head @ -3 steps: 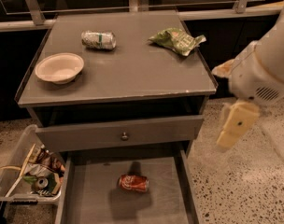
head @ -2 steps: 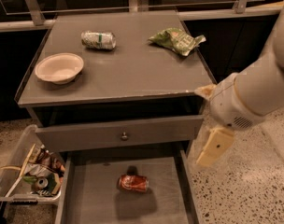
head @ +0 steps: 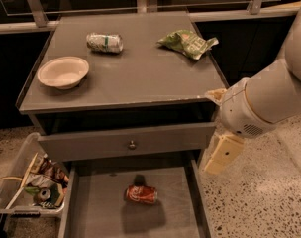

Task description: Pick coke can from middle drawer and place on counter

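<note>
I see the coke can [head: 141, 194] lying on its side on the floor of the open middle drawer [head: 98, 209], near its centre and apart from the side walls. Above it is a shut drawer front [head: 91, 144] with a round knob. On the counter [head: 140, 78] I have a white bowl [head: 63, 72], a silver-and-green can [head: 105, 42] and a green bag [head: 187, 42]. My gripper [head: 222, 152] hangs right of the cabinet, outside the drawer's right wall; it is open
</note>
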`<state>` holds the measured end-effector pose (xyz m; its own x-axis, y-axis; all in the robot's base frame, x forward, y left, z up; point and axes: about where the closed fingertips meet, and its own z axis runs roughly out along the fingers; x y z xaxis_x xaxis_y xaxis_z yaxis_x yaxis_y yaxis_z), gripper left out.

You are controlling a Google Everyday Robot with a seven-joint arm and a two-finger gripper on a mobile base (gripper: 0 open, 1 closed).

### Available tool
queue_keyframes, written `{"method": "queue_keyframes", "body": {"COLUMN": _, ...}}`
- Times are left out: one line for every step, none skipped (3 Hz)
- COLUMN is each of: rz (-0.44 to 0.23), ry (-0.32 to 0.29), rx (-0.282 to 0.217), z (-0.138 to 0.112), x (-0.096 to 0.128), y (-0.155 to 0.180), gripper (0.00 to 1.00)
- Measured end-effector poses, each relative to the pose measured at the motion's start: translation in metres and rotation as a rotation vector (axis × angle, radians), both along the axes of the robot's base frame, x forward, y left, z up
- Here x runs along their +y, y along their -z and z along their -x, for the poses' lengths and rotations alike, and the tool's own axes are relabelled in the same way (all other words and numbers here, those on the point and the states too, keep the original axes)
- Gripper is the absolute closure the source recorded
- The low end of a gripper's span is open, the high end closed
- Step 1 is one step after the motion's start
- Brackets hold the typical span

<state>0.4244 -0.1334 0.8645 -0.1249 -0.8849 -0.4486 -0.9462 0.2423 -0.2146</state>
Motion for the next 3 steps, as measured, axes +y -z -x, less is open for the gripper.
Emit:
{"method": "queue_keyframes", "body": {"rz": -0.020, "ry": -0.028, "rx": -0.013, "z": -0.005, "x": 0.005, "y": 0.024, "gripper": 0.00}}
{"method": "queue_keyframes", "body": {"rz": -0.067, "ry": -0.067, "rx": -0.026, "z": -0.016, "x": 0.005, "y": 0.080, "gripper": 0.00}}
{"method": "queue_keyframes", "body": {"rz": -0.112, "ry": -0.088, "rx": -0.046, "z": -0.027, "x": -0.002, "y": 0.136, "gripper": 0.00}}
